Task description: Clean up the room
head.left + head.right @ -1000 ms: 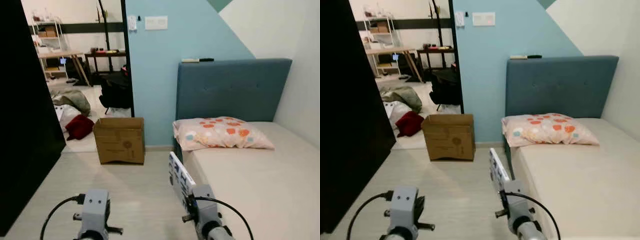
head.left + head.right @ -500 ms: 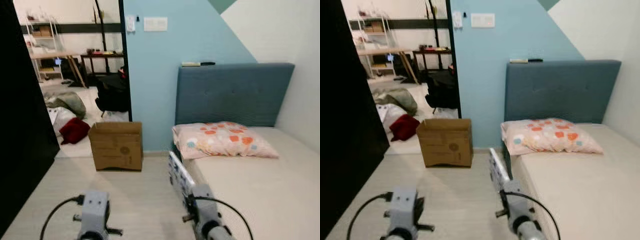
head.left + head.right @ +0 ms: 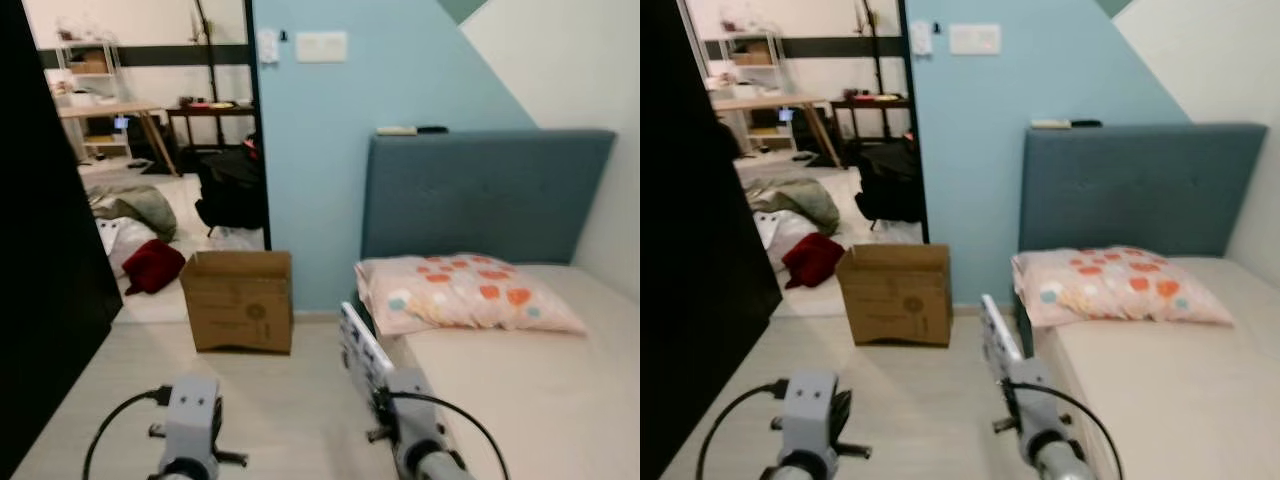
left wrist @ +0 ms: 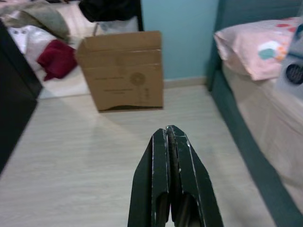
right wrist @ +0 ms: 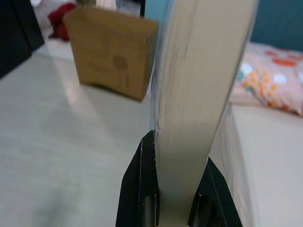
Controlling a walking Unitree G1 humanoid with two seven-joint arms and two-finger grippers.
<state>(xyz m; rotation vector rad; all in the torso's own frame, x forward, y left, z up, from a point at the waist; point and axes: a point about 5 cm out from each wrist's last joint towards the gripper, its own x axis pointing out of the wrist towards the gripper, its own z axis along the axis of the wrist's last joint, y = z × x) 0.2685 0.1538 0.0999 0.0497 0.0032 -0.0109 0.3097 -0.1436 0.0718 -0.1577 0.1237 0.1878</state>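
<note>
My right gripper (image 5: 177, 153) is shut on a thin white book (image 5: 199, 90), which stands on edge between the black fingers. In the left eye view the book (image 3: 360, 350) sticks up ahead of my right arm, beside the bed's left edge. My left gripper (image 4: 170, 131) is shut with nothing in it and hovers over the pale wood floor. An open cardboard box (image 3: 240, 300) stands on the floor ahead, against the blue wall by the doorway. On the floor beyond the doorway lies a red cloth (image 3: 152, 266).
A bed (image 3: 540, 400) with a spotted pillow (image 3: 465, 290) and a blue headboard (image 3: 490, 190) is on my right. A black wardrobe (image 3: 40, 280) lines the left side. Past the doorway lie heaped clothes (image 3: 130, 205), a black bag (image 3: 230, 185) and tables.
The whole picture has shifted a little, so the camera moved. The book stays in my right gripper, and both arms keep their pose.
</note>
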